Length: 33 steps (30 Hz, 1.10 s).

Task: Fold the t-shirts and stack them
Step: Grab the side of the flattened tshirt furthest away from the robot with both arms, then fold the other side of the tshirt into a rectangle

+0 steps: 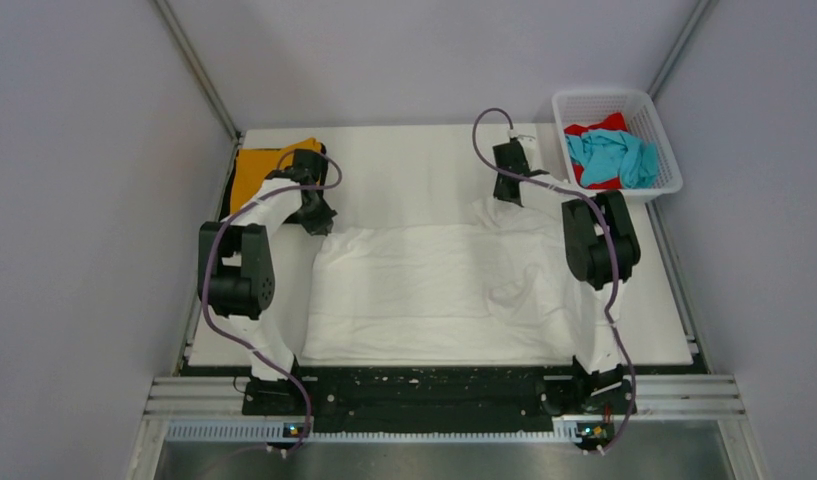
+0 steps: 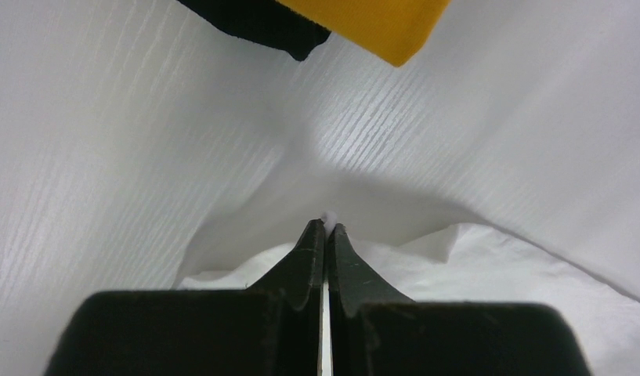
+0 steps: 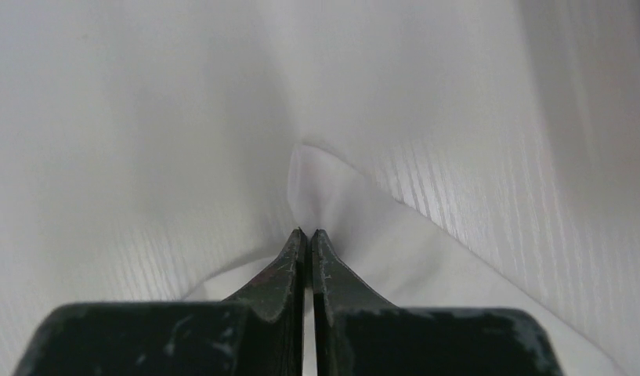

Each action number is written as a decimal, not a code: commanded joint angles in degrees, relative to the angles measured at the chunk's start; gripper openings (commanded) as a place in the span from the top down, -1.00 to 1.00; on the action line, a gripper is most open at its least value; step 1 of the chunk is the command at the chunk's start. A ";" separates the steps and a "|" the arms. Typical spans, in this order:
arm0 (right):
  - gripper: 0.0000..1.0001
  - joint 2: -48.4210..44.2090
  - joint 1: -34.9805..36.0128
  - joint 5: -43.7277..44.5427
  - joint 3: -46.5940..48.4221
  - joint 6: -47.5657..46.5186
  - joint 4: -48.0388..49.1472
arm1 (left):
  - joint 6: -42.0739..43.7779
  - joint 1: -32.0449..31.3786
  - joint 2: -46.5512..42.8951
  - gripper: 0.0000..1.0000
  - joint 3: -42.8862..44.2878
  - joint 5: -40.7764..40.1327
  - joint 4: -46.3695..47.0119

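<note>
The white tee [image 1: 434, 290] lies spread across the middle of the table [image 1: 404, 150], with its far edge raised at two points. It is light, limp cloth that will likely sag and crease between holds, so hems and corners are the places to grip. The left fingers [image 2: 305, 262] are pressed together on a pinch of it, and so are the right fingers [image 3: 289, 266]. Bare table beyond the far edge gives room to fold. The orange tee [image 1: 256, 170] sits at the far left corner, close to the left hold. The basket [image 1: 604, 97], with the teal tee [image 1: 614, 155] and red tee [image 1: 609, 125], stands far right.
</note>
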 commanded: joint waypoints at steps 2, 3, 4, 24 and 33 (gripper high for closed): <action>1.00 -12.58 -0.40 -5.08 -6.39 -3.97 5.91 | 0.77 -0.72 -5.32 1.00 -0.94 0.16 0.45; 1.00 -14.40 -0.24 -5.38 -7.89 -4.19 5.33 | 0.87 -0.89 -5.79 1.00 -1.30 -0.09 0.50; 1.00 -16.24 -0.09 -5.71 -9.51 -4.31 4.64 | 0.87 -0.98 -6.36 1.00 -1.71 -0.83 0.34; 1.00 -59.34 7.56 -4.40 -32.86 0.70 -24.13 | -0.34 -2.30 -24.03 1.00 -19.20 -1.54 5.74; 1.00 -67.26 9.21 -9.15 -34.06 3.58 -37.38 | -0.09 -2.77 -32.37 1.00 -25.76 -2.24 5.90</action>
